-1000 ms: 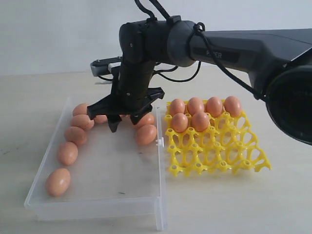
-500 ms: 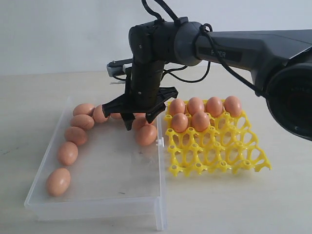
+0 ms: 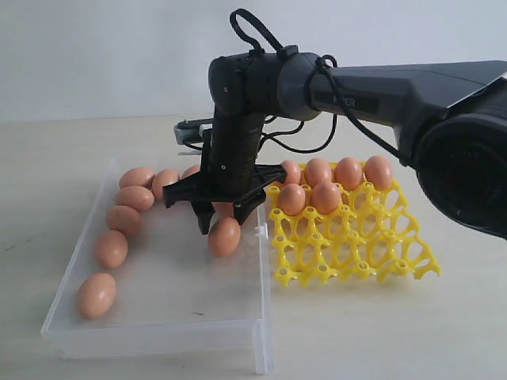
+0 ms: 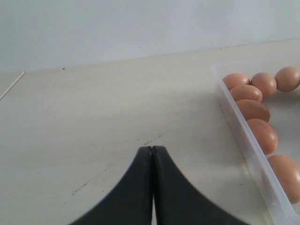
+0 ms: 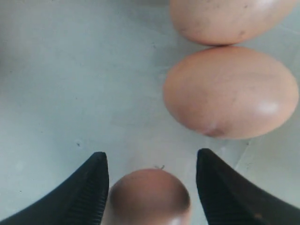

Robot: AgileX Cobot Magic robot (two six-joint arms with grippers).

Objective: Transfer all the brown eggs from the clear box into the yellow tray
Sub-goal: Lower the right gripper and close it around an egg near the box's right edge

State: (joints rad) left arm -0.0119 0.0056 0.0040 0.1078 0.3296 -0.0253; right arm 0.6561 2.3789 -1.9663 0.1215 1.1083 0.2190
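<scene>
My right gripper (image 3: pixel 222 225) hangs open inside the clear box (image 3: pixel 158 332), its fingers on either side of one brown egg (image 3: pixel 224 237). In the right wrist view that egg (image 5: pixel 150 197) sits between the spread fingers of the gripper (image 5: pixel 152 157), with two more eggs (image 5: pixel 229 91) just beyond. Several other eggs (image 3: pixel 111 248) curve along the box's left and far walls. The yellow tray (image 3: pixel 356 245) to the right of the box holds several eggs (image 3: pixel 318 171) in its far cups. My left gripper (image 4: pixel 152 148) is shut and empty over the bare table beside the box wall (image 4: pixel 243 136).
The right arm (image 3: pixel 380 87) stretches in from the right, above the tray. The box's small clasp (image 3: pixel 257 231) faces the tray. The near cups of the tray are unfilled. A pale wall rises behind the table.
My right gripper has moved right across the box and dropped lower around an egg. That egg now lies a little nearer the box's front. Most other eggs stay put.
</scene>
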